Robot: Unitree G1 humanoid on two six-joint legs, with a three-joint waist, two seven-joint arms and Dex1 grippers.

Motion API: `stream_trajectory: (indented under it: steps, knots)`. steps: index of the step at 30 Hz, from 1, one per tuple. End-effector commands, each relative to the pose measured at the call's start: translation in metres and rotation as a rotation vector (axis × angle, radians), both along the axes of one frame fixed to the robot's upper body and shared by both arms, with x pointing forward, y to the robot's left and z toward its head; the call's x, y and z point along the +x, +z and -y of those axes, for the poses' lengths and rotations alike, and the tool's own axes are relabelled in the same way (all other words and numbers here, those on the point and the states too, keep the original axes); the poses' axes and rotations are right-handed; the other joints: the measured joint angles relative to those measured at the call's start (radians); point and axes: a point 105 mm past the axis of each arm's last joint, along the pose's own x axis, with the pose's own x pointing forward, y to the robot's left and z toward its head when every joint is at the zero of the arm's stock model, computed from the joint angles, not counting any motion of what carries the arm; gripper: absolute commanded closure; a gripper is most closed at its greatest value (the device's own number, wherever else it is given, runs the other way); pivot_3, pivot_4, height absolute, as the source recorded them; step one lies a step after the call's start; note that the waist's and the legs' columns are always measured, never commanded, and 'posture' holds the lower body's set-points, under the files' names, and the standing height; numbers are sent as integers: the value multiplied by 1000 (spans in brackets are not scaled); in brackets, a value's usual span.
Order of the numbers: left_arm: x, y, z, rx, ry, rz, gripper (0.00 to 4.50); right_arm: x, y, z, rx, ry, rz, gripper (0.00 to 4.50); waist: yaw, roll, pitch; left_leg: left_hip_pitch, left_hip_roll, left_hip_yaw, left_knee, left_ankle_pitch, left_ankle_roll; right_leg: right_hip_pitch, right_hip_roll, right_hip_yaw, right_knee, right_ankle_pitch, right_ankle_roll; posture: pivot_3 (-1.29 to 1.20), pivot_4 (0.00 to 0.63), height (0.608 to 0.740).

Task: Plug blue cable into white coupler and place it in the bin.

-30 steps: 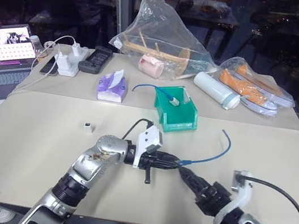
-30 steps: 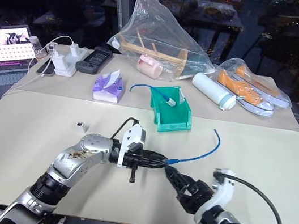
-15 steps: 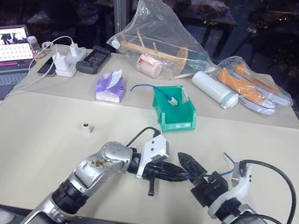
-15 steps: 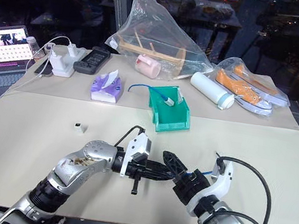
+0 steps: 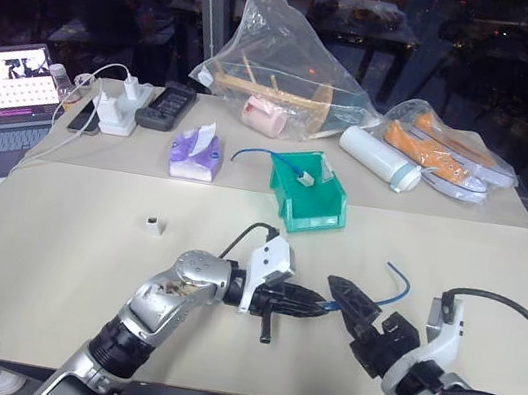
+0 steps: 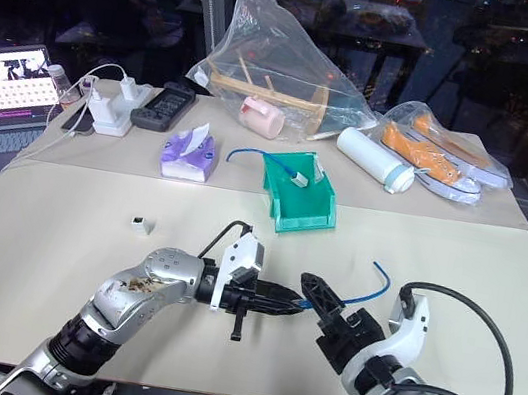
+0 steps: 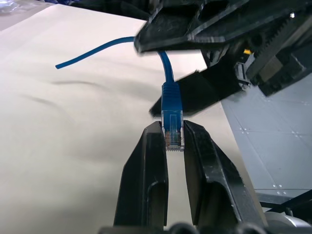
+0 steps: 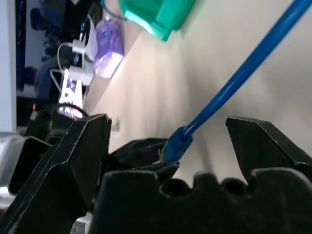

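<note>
Midair, left gripper (image 7: 174, 141) pinches the cable (image 7: 171, 105) by its half-hidden plug, cable trailing rightward; right gripper (image 8: 168, 146) gapes around it, holding nothing.

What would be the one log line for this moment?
left tool: shut on blue cable plug | right tool: open, astride cable | white coupler: on table, untouched | bin: behind

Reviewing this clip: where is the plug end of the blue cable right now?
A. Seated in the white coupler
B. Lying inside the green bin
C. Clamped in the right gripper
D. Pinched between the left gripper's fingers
D: the left wrist view shows the left gripper shut on the blue cable at its plug, while the right gripper stands open around the cord.
</note>
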Motion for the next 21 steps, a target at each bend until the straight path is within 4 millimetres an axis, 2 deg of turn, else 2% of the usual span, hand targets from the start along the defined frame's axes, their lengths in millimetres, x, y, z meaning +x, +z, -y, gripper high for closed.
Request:
stream_trajectory:
  steps: [1, 4, 5, 8, 17, 21]
  knots:
    - [-4, 11, 2, -34, -15, 35, 4444, -7, 15, -10, 20, 31, 57, 0, 2, 0, 0, 0, 0, 0, 0, 0, 0, 0, 0, 0, 0, 0, 0, 0, 150, 740]
    - [-4, 10, 4, -36, -18, 34, 4444, -8, 16, -13, 25, 46, 58, 0, 7, 0, 0, 0, 0, 0, 0, 0, 0, 0, 0, 0, 0, 0, 0, 0, 150, 740]
    - [-5, 10, 4, -37, -19, 33, 4444, -8, 16, -14, 24, 53, 59, 513, 8, 0, 0, 0, 0, 0, 0, 0, 0, 0, 0, 0, 0, 0, 0, 0, 150, 740]
    - [-5, 10, 5, -39, -22, 30, 4444, -10, 16, -17, 29, 76, 58, 1325, 11, 0, 0, 0, 0, 0, 0, 0, 0, 0, 0, 0, 0, 0, 0, 0, 150, 740]
    - [-8, 10, 4, -46, -29, 17, 4444, -11, 16, -22, 59, 99, 60, 4402, 11, 0, 0, 0, 0, 0, 0, 0, 0, 0, 0, 0, 0, 0, 0, 0, 150, 740]
    - [-9, 10, 4, -51, -28, 11, 4444, -11, 16, -24, 69, 106, 58, 4462, 11, 0, 0, 0, 0, 0, 0, 0, 0, 0, 0, 0, 0, 0, 0, 0, 150, 740]
